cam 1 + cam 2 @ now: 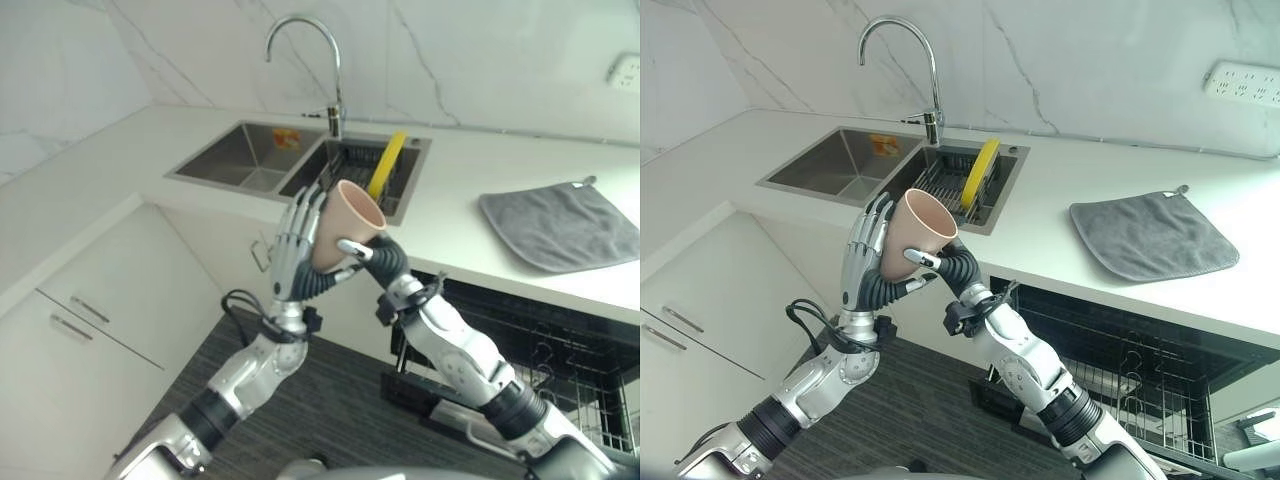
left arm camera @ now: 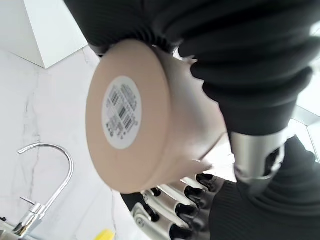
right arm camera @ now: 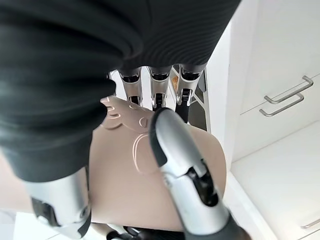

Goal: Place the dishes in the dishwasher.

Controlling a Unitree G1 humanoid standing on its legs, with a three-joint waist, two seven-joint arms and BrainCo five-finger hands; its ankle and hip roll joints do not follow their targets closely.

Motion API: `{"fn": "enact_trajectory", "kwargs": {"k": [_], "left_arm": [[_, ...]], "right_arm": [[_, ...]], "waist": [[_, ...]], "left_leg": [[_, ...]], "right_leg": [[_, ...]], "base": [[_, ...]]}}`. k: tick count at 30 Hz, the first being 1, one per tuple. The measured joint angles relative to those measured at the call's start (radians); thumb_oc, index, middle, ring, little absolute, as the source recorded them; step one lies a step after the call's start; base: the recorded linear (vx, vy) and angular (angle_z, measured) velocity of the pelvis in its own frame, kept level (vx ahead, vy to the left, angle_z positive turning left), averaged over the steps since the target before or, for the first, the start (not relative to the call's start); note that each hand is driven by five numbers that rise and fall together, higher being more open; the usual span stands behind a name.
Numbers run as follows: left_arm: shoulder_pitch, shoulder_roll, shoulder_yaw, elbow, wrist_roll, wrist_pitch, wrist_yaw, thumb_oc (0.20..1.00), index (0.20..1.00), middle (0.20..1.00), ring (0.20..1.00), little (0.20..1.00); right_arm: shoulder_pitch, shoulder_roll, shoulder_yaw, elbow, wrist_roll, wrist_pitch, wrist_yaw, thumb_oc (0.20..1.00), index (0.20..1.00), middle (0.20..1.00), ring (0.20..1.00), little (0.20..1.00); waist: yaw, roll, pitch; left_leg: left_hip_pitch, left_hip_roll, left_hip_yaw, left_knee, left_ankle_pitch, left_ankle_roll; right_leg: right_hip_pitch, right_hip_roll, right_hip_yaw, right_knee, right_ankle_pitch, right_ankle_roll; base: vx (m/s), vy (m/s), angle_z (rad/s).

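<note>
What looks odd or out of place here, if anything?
Nothing is spilled or broken. The beige cup is held tilted in mid-air between the left hand and the right hand, clear of the open dishwasher. A grey cloth lies flat on the counter.

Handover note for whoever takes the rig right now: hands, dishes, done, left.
Left hand: fingers up along the side of the beige cup, thumb under it.
Right hand: curled on the same cup from the other side.
Cup is held in the air in front of the sink, mid-transfer between hands.
Yellow plate stands in the sink rack.
Dishwasher is open, rack out to the robot's right.
Done: cup lifted. Left: load the cup, then the plate.
</note>
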Motion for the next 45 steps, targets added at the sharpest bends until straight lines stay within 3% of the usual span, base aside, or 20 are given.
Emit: {"fn": "enact_trajectory", "kwargs": {"k": [11, 20, 23, 26, 30, 33, 37, 40, 42, 45], "left_arm": [[-0.001, -0.008, -0.030, 0.001, 0.034, -0.030, 0.022, 1.000, 1.000, 1.000, 1.000, 1.000], [0.029, -0.003, -0.023, 0.044, 0.041, -0.029, 0.040, 1.000, 1.000, 1.000, 1.000, 1.000], [0.042, -0.001, -0.007, 0.046, 0.041, -0.032, 0.042, 1.000, 1.000, 1.000, 1.000, 1.000], [0.054, 0.003, 0.032, 0.048, 0.039, -0.076, 0.031, 1.000, 1.000, 1.000, 1.000, 1.000], [0.071, 0.021, 0.050, 0.049, 0.020, -0.160, -0.060, 1.000, 1.000, 1.000, 1.000, 1.000], [0.071, 0.045, 0.047, 0.083, -0.004, -0.228, -0.141, 1.000, 1.000, 1.000, 1.000, 1.000], [0.069, 0.085, 0.049, 0.129, -0.039, -0.295, -0.218, 1.000, 1.000, 1.000, 1.000, 1.000], [0.114, 0.117, 0.091, 0.126, -0.055, -0.371, -0.284, 1.000, 1.000, 1.000, 1.000, 1.000], [0.118, 0.130, 0.098, 0.128, -0.056, -0.384, -0.301, 1.000, 1.000, 1.000, 1.000, 1.000], [0.117, 0.139, 0.131, 0.127, -0.063, -0.434, -0.349, 1.000, 1.000, 1.000, 1.000, 1.000]], "right_arm": [[0.000, 0.027, -0.022, 0.022, 0.016, -0.134, -0.085, 0.200, 0.200, 0.200, 0.200, 0.200], [0.000, 0.036, -0.167, 0.004, 0.010, -0.298, -0.140, 0.200, 0.200, 0.200, 0.200, 0.200], [0.000, 0.035, -0.195, -0.029, -0.013, -0.315, -0.156, 0.200, 0.200, 0.200, 0.200, 0.200], [0.000, 0.014, -0.232, -0.073, -0.076, -0.331, -0.167, 0.200, 0.200, 0.200, 0.200, 0.200], [0.001, -0.017, -0.285, -0.115, -0.105, -0.349, -0.145, 0.200, 0.200, 0.200, 0.200, 0.200], [0.011, -0.085, -0.299, -0.154, -0.161, -0.347, -0.089, 0.200, 0.200, 0.200, 0.200, 0.200], [0.103, -0.130, -0.387, -0.156, -0.202, -0.346, -0.067, 0.200, 0.200, 0.200, 0.200, 0.200], [0.219, -0.141, -0.480, -0.138, -0.198, -0.345, -0.009, 0.200, 0.200, 0.200, 0.200, 0.200], [0.247, -0.141, -0.504, -0.134, -0.197, -0.343, 0.007, 0.200, 0.200, 0.200, 0.200, 0.200], [0.268, -0.146, -0.546, -0.106, -0.156, -0.344, 0.101, 0.200, 0.200, 0.200, 0.200, 0.200]], "waist": [[0.001, 0.005, 0.009], [0.000, 0.011, 0.021], [-0.001, 0.008, 0.030], [-0.005, 0.001, 0.050], [-0.011, -0.010, 0.066], [-0.041, -0.014, 0.090], [-0.076, -0.031, 0.115], [-0.081, -0.058, 0.134], [-0.101, -0.069, 0.144], [-0.110, -0.081, 0.155]], "left_leg": [[-0.003, -0.001, -0.002, -0.004, 0.000, 0.000], [-0.004, -0.005, -0.003, -0.014, 0.000, 0.000], [-0.003, -0.006, -0.005, -0.015, 0.000, 0.000], [-0.002, -0.009, -0.019, -0.014, 0.000, 0.000], [-0.005, -0.018, -0.008, 0.003, -0.009, 0.011], [-0.058, -0.023, 0.022, 0.096, -0.056, 0.026], [-0.072, -0.037, 0.050, 0.144, -0.079, 0.041], [-0.069, -0.031, 0.093, 0.152, -0.087, 0.040], [-0.071, -0.028, 0.100, 0.160, -0.088, 0.041], [-0.085, 0.005, 0.135, 0.212, -0.116, 0.038]], "right_leg": [[0.002, 0.000, -0.006, -0.003, 0.000, 0.000], [0.002, -0.001, -0.015, -0.008, 0.000, 0.000], [0.005, -0.001, -0.018, -0.008, 0.000, 0.000], [0.009, -0.002, -0.020, -0.007, 0.000, 0.000], [-0.005, -0.017, 0.000, 0.014, -0.005, 0.000], [-0.071, -0.045, 0.048, 0.079, -0.014, 0.005], [-0.093, -0.072, 0.074, 0.096, -0.010, 0.011], [-0.138, -0.081, 0.116, 0.118, -0.005, 0.019], [-0.146, -0.082, 0.118, 0.134, -0.005, 0.020], [-0.200, -0.077, 0.118, 0.201, -0.009, 0.012]], "base": [[0.00, 0.000, 0.00], [0.00, 0.004, 0.00], [0.00, 0.057, 0.03], [-0.01, 0.122, 0.05], [-0.06, 0.161, -0.08], [-0.11, 0.246, -0.29], [-0.11, 0.113, -0.20], [-0.15, -0.044, -0.37], [-0.14, -0.090, -0.22], [-0.09, -0.193, -0.39]]}}
